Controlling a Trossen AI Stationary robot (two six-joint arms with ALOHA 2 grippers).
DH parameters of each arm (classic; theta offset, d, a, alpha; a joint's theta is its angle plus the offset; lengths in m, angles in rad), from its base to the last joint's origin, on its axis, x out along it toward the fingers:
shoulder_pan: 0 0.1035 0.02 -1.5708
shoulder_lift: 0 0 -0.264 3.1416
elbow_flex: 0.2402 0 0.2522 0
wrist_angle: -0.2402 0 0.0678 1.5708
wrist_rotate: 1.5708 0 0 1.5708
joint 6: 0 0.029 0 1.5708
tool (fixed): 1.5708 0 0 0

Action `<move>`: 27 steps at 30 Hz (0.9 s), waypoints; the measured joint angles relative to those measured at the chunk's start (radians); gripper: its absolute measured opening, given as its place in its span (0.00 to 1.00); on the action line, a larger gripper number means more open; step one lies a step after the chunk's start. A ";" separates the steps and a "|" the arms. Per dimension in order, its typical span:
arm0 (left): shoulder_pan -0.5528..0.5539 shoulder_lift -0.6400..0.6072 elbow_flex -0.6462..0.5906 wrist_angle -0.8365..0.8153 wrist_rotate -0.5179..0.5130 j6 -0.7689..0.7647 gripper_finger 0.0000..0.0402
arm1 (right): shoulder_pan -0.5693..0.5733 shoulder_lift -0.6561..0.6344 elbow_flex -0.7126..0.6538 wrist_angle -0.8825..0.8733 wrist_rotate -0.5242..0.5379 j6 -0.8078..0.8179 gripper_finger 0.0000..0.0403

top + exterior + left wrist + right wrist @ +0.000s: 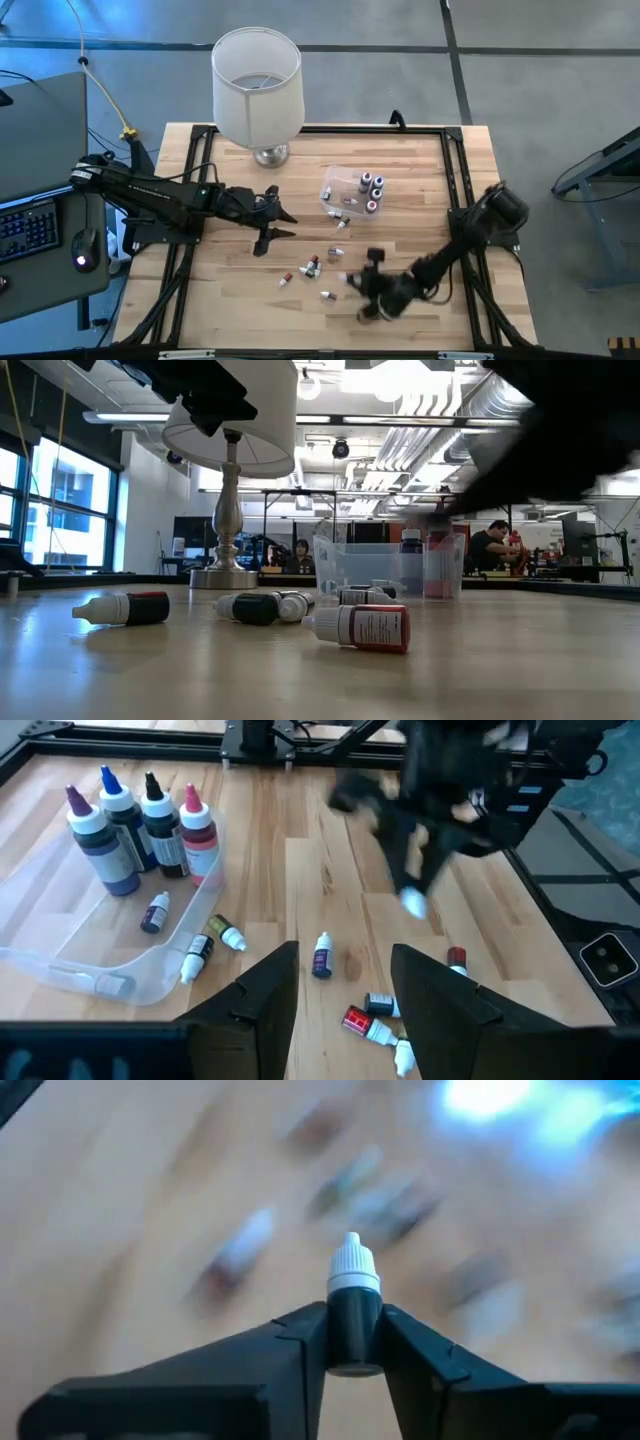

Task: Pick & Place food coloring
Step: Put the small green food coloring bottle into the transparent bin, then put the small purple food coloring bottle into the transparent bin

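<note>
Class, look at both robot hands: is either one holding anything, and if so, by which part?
The right hand grips a small dark bottle by its body, its white cap sticking out beyond the fingers. The left hand is open and holds nothing.

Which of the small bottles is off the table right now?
The dark-bodied, white-capped food coloring bottle clamped between the right gripper's fingers. Other loose small bottles, like the red one, lie on their sides on the table.

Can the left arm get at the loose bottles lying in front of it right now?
Probably yes: the left gripper is open and empty, and the bottles lie on bare table beyond it. The right gripper nearby holds a bottle.
</note>
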 joint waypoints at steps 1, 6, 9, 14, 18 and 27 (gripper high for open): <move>0.000 0.000 0.000 0.000 0.000 0.000 0.39 | -0.031 -0.031 0.000 -0.005 0.055 -0.033 0.21; 0.000 0.000 0.000 0.000 -0.016 -0.003 0.39 | -0.259 -0.181 0.001 -0.048 0.078 -0.272 0.19; 0.000 0.000 0.000 -0.007 -0.027 -0.050 0.39 | -0.424 -0.239 0.032 -0.124 -0.107 -0.332 0.17; 0.000 0.000 0.001 -0.025 -0.026 -0.103 0.39 | -0.651 -0.210 0.110 -0.378 -0.342 -0.295 0.23; 0.000 0.000 0.001 -0.040 -0.008 -0.103 0.39 | -0.739 -0.149 0.136 -0.454 -0.415 -0.346 0.24; 0.000 0.003 0.001 -0.069 -0.049 -0.098 0.39 | -0.789 -0.135 0.184 -0.454 -0.520 -0.391 0.23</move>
